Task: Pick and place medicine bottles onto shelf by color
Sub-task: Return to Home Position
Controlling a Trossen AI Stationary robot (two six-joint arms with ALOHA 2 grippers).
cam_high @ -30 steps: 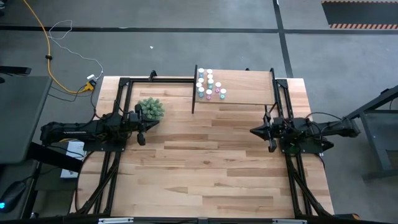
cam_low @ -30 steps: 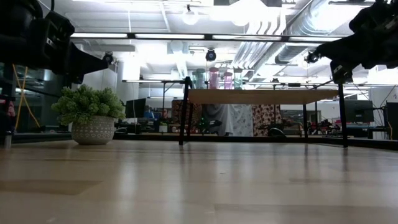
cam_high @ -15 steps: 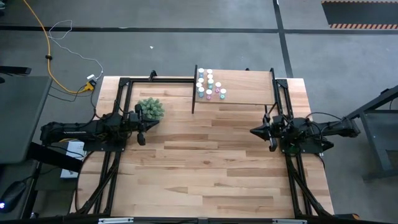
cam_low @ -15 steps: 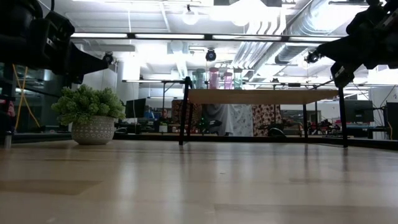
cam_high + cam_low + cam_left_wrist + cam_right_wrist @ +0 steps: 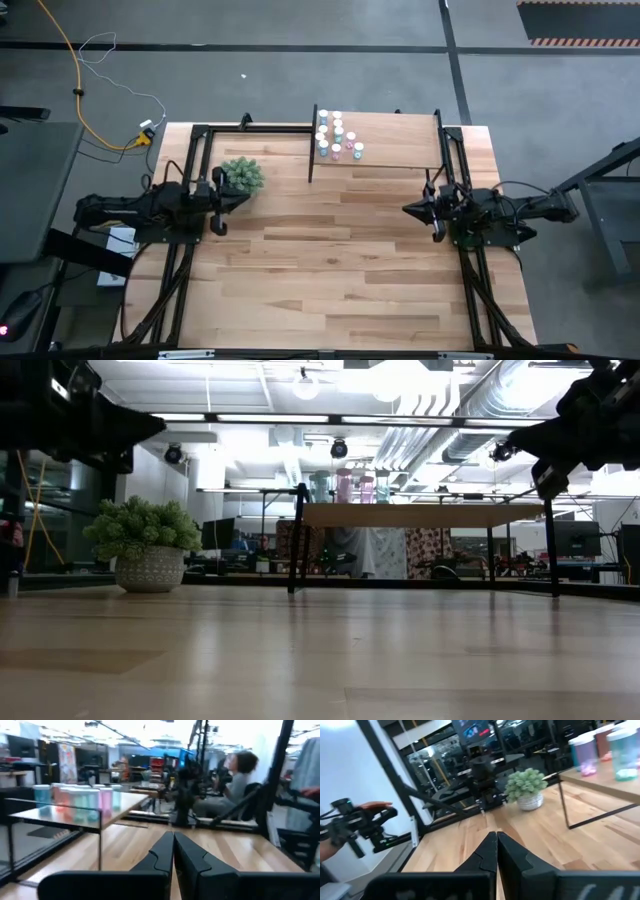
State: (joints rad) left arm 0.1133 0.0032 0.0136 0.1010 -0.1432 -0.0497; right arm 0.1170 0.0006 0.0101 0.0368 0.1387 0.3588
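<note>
Currently, both of my jaws are closed and empty. The left gripper hangs over the left side of the table, just beside the potted plant. The right gripper hangs over the right side, near the front edge of the shelf. The medicine bottles stand in tight rows at the shelf's left end, caps up.

Hazard 1: a swing of my left wrist toward the plant would likely brush the foliage or shove the pot.

Hazard 2: my right arm sits close to the shelf's black side support. Contact there would jolt the board, and such closely packed bottles would probably topple together.
</note>
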